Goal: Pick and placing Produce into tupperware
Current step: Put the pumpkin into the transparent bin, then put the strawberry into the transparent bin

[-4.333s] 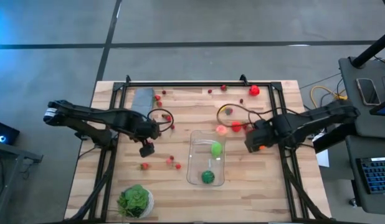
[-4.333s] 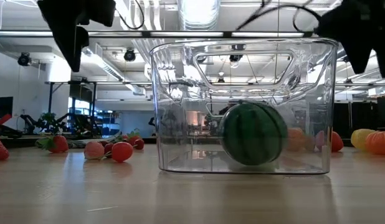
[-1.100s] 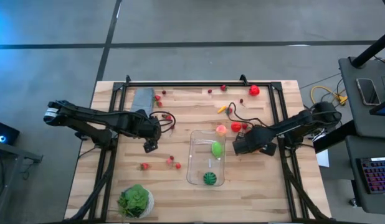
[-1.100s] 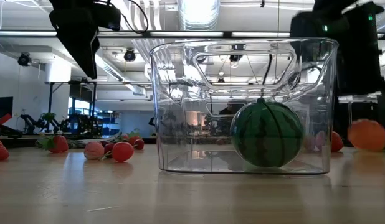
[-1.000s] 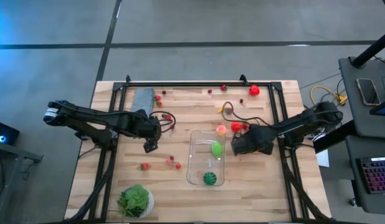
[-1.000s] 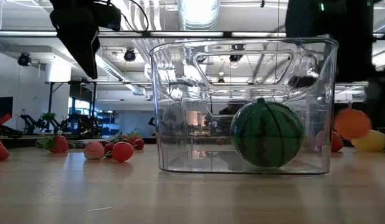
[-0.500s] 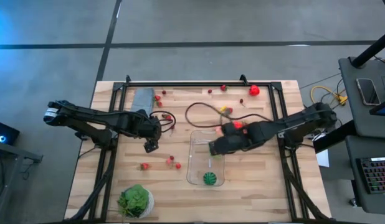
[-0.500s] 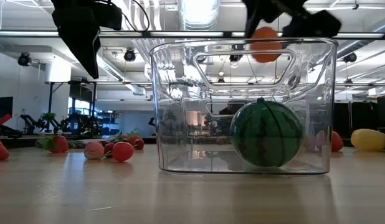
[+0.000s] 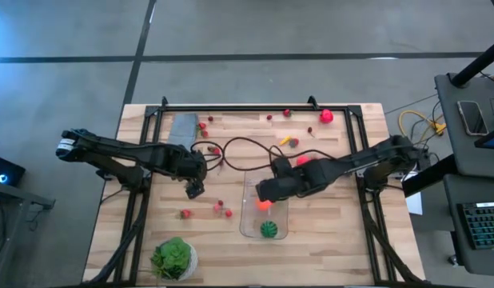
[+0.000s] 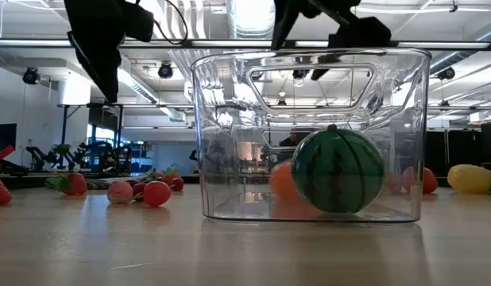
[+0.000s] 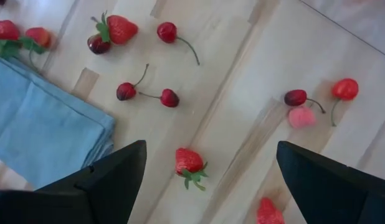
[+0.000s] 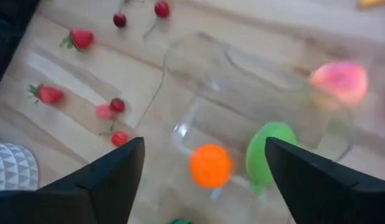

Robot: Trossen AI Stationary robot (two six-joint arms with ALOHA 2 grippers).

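Hanging over the far half of the tupperware (image 9: 264, 210), the right gripper (image 9: 265, 190) has its fingers spread wide with nothing between them, and an orange ball (image 9: 264, 205) sits inside the container just below it. In the right wrist view that orange piece (image 12: 210, 166) shows between the two dark fingers, beside a green piece (image 12: 269, 156) that also lies within the clear walls, while a pink piece (image 12: 339, 81) sits just outside the container's far edge. The striped green ball (image 9: 268, 229) rests at the near end of the tupperware; seen from table height, it (image 10: 337, 171) stands in front of the orange ball (image 10: 282, 181), the two close together on the container floor. The left gripper (image 9: 194, 190) hovers to the left of the tupperware, well apart from it, its fingers wide and empty above scattered cherries and a strawberry (image 11: 189, 163), next to the blue cloth (image 11: 43, 134). More small red berries (image 9: 223, 210) lie on the wooden table (image 9: 327, 248) between the left gripper and the container, and a yellow piece (image 10: 469, 178) rests to the container's right.
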